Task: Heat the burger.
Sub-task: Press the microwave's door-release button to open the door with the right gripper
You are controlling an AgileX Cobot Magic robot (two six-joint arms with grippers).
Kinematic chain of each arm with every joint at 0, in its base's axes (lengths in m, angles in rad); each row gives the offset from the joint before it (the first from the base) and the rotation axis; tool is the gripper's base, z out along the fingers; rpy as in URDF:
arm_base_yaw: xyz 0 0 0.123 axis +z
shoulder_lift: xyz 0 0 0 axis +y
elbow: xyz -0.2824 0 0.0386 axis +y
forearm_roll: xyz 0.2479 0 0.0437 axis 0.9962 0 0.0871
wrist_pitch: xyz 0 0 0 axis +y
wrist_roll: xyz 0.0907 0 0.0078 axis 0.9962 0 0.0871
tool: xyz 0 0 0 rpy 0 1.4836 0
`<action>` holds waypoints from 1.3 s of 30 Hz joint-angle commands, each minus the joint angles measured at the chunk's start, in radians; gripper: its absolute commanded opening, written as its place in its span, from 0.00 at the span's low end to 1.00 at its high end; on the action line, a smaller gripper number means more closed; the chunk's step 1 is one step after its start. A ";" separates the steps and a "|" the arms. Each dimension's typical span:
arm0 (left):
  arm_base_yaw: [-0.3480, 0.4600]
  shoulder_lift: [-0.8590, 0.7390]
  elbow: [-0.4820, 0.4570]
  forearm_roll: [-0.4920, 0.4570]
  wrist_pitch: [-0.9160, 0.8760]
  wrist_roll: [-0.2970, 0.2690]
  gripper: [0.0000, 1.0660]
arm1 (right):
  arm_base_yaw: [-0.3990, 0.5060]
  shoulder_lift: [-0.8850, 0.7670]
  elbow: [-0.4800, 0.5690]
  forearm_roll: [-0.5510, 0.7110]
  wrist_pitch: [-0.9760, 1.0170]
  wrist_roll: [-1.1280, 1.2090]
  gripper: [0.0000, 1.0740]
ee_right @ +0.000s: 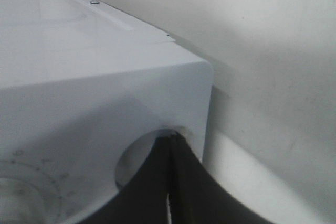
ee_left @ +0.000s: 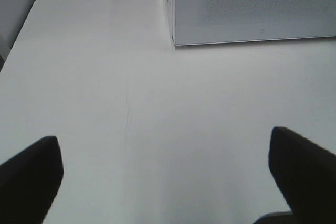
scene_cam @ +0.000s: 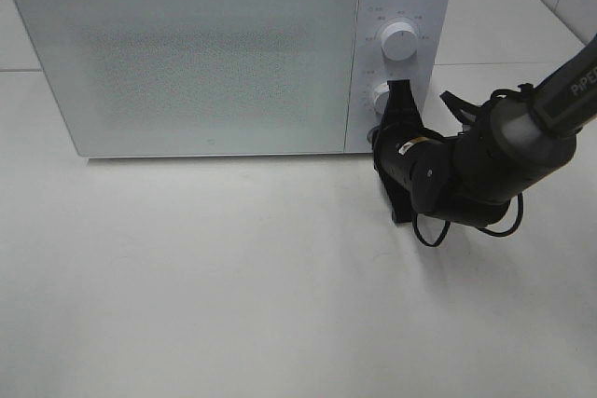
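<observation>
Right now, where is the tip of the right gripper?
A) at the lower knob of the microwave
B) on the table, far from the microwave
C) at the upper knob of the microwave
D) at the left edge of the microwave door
A: in the high view the shut right gripper reaches the lower knob of the microwave, below the upper knob.

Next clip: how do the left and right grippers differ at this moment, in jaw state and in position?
The left gripper stands wide open; the right gripper is shut, fingers pressed together. The left gripper hangs over the table in front of the microwave, touching nothing; the right gripper's tips are at the microwave's lower knob. Both have black fingers, and neither holds anything.
</observation>
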 commanded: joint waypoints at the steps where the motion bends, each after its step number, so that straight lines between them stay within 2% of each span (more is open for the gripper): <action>1: 0.000 -0.005 0.002 -0.004 -0.015 -0.004 0.94 | -0.007 -0.006 -0.043 -0.004 -0.156 0.003 0.00; 13: 0.000 -0.005 0.002 -0.004 -0.015 -0.004 0.94 | -0.007 0.026 -0.168 0.060 -0.363 -0.054 0.00; 23: 0.000 -0.005 0.002 -0.004 -0.015 -0.004 0.94 | -0.005 0.029 -0.189 0.053 -0.337 -0.066 0.00; 28: 0.000 -0.005 0.002 -0.004 -0.015 -0.004 0.94 | -0.005 -0.007 -0.137 0.055 -0.259 -0.072 0.00; 35: 0.000 -0.005 0.002 -0.004 -0.015 -0.004 0.94 | 0.003 -0.094 -0.035 0.072 0.051 -0.119 0.00; 39: 0.000 -0.005 0.002 -0.004 -0.015 -0.004 0.94 | 0.003 -0.126 0.008 0.074 0.122 -0.174 0.00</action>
